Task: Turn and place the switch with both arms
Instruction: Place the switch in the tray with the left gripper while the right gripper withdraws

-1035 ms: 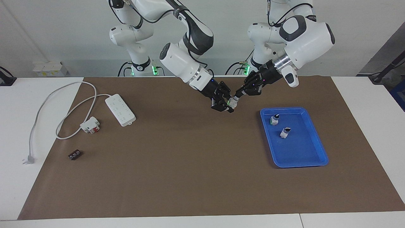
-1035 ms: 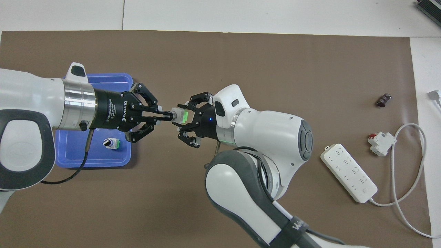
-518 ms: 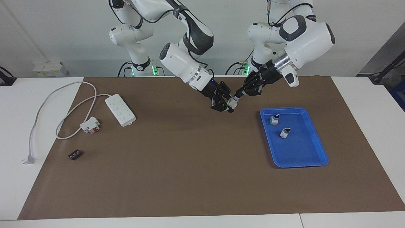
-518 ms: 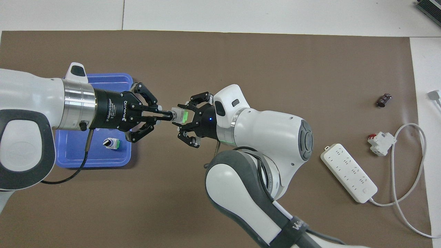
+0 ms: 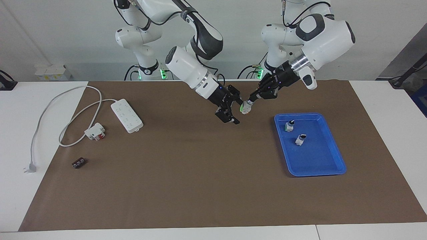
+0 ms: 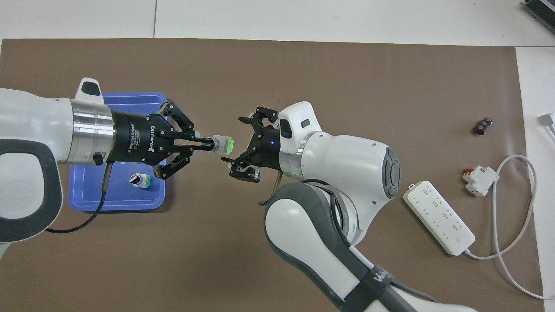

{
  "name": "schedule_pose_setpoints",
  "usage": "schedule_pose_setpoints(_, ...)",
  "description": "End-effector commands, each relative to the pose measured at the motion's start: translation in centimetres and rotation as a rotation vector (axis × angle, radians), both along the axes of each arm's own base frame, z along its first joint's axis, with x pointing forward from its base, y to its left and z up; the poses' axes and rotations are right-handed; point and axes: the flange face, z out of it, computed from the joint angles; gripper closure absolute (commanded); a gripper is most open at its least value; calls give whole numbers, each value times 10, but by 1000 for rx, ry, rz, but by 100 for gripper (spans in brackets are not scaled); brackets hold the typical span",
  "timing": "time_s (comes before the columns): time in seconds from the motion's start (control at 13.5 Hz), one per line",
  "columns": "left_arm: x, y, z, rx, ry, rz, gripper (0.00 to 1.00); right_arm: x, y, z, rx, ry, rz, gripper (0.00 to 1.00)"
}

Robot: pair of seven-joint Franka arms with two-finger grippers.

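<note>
The switch (image 5: 245, 107) (image 6: 222, 145) hangs in the air over the brown mat, between the two grippers, its green end pointing at the right gripper. My left gripper (image 5: 250, 101) (image 6: 209, 145) is shut on its knob end, with the outer links splayed. A short gap away, my right gripper (image 5: 238, 111) (image 6: 237, 145) stands open with nothing between its fingers and does not touch the switch. Two more switches (image 5: 289, 125) (image 5: 300, 139) lie in the blue tray (image 5: 310, 173) (image 6: 112, 203). In the overhead view the left arm hides one of them.
Toward the right arm's end of the table lie a white power strip (image 5: 126, 115) (image 6: 439, 216) with its looped cable, a white-and-red block (image 5: 95, 131) (image 6: 479, 180) and a small dark piece (image 5: 79, 163) (image 6: 482, 126).
My right gripper has opened, let go of the switch's green end and drawn back a little. The left gripper keeps its hold and has shifted slightly upward.
</note>
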Motion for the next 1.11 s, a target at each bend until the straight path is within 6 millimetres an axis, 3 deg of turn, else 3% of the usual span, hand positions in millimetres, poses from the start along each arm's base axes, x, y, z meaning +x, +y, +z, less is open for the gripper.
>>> schedule_pose_setpoints(0.0, 1, 17, 2, -4, 1, 49, 100, 5, -11, 11, 12, -8, -39, 0)
schedule_pose_setpoints(0.22, 5, 37, -7, 64, -20, 35, 100, 28, -56, 30, 22, -36, -116, 0)
schedule_pose_setpoints(0.37, 9, 50, -13, 77, -30, 29, 100, 49, -101, 39, 25, -52, -194, 0)
schedule_pose_setpoints(0.59, 12, 55, -48, 156, -42, -64, 100, 71, -154, 38, -3, -73, -274, 0)
schedule_pose_setpoints(0.74, 17, 85, -66, 212, -45, -116, 100, 81, -178, 40, -63, -76, -311, 0)
schedule_pose_setpoints(0.89, 22, 113, -76, 229, -125, -231, 100, 94, -215, 42, -105, -19, -418, 0)
schedule_pose_setpoints(1.04, 31, 128, -103, 339, -180, -397, 100, 98, -224, 45, -113, 42, -516, 0)
